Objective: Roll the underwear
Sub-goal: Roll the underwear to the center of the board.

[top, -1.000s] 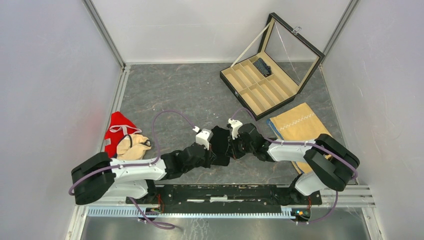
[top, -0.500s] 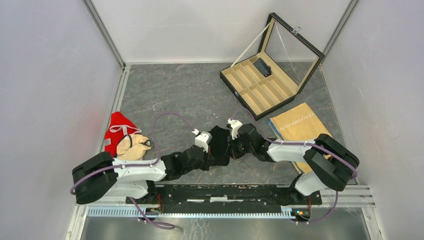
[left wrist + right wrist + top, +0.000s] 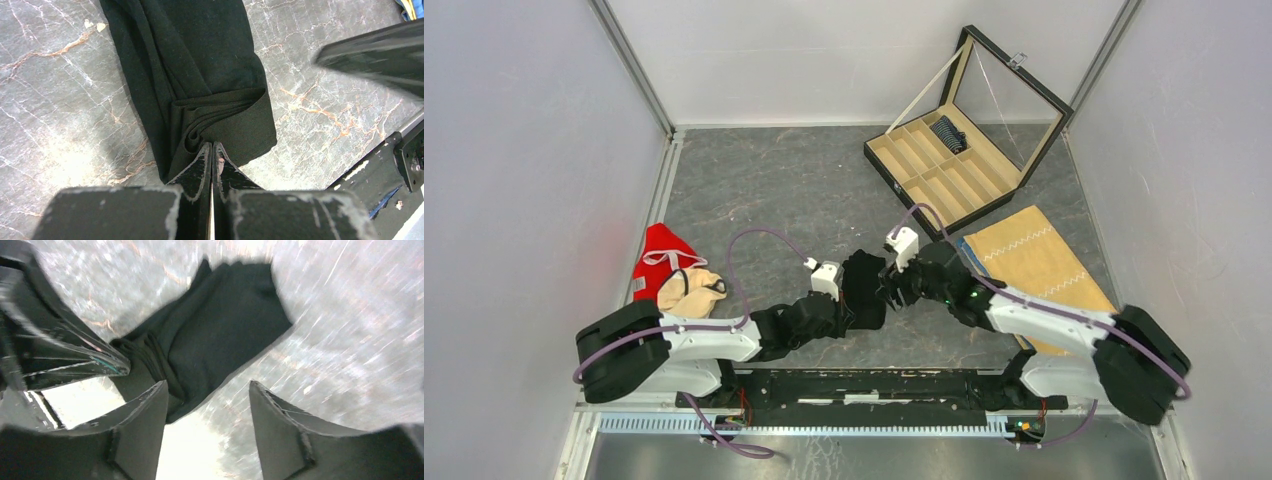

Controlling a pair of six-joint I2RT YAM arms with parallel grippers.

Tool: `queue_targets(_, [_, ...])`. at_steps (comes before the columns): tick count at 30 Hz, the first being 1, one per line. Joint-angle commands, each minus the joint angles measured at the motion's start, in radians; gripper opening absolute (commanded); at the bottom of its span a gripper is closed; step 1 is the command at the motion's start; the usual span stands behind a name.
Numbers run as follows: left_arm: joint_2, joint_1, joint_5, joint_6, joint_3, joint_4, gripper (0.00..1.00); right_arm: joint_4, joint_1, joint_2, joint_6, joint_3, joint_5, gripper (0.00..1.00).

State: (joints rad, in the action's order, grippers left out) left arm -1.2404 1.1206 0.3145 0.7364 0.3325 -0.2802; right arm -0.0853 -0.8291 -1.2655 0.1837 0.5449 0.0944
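The grey, veined stone-look table (image 3: 764,190) carries the plain black soft-knit underwear (image 3: 200,60) at its near middle, folded into a long strip. My left pincer (image 3: 212,146) pinches its bunched end. My right pincer (image 3: 206,387) gapes wide above it.

Plain black underwear (image 3: 864,290) mid-table, no pattern on it! The table (image 3: 774,190) is grey marble, veined pale and rusty orange up close. Far right, a box (image 3: 959,185), black outside, tan inside, and in it striped underwear (image 3: 947,132), dark with thin pale lines. Right, a tan cloth (image 3: 1034,260) with white zigzag stitching. Left, a red garment (image 3: 659,250) with white trim, a cream garment (image 3: 686,295) beside it
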Motion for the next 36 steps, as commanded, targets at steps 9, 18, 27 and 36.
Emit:
queue_targets(9, [-0.029,-0.008,0.005,0.03,-0.029,0.088,0.02,-0.058,-0.091,0.233,-0.442,0.004,-0.144,0.76])
queue_targets(18, [-0.057,-0.03,-0.056,0.038,-0.014,0.082,0.02,-0.149,-0.494,0.246,-0.651,-0.166,-0.526,0.77])
queue_targets(27, [-0.089,-0.039,-0.089,0.033,-0.012,0.055,0.02,-0.229,-0.678,-0.009,-0.738,-0.127,-0.736,0.77])
queue_targets(36, [-0.087,-0.043,-0.101,0.024,-0.01,0.055,0.02,-0.296,-0.694,-0.168,-0.797,-0.085,-0.734,0.78])
